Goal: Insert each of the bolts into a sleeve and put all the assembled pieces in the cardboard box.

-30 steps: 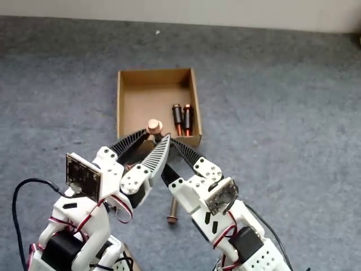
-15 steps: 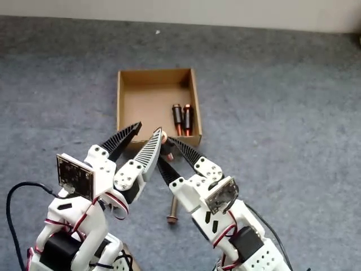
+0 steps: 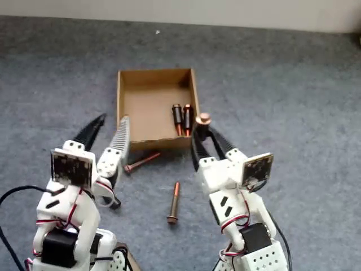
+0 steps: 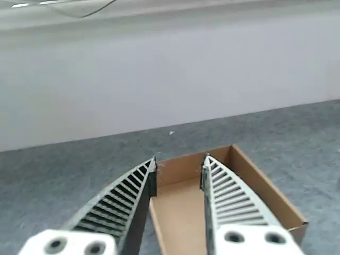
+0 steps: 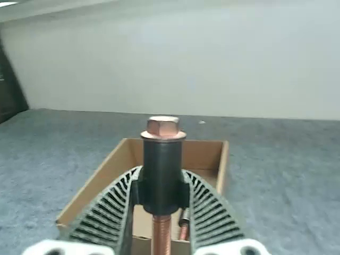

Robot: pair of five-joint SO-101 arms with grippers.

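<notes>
Pinching a black sleeve tight, the right pincer holds it standing up, with a shiny copper bolt poking out its top and bottom. The cardboard box sits just past its tips, with two finished pieces inside. The left pincer is partly open and empty. Two loose bolts lie on the carpet between the pincers.

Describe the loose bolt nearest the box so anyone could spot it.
Find the open cardboard box. Just outside its wall nearest the robot, by the left gripper, lies a bare copper bolt. Unlike the other loose bolt, it lies slanted, right beside the box.
</notes>
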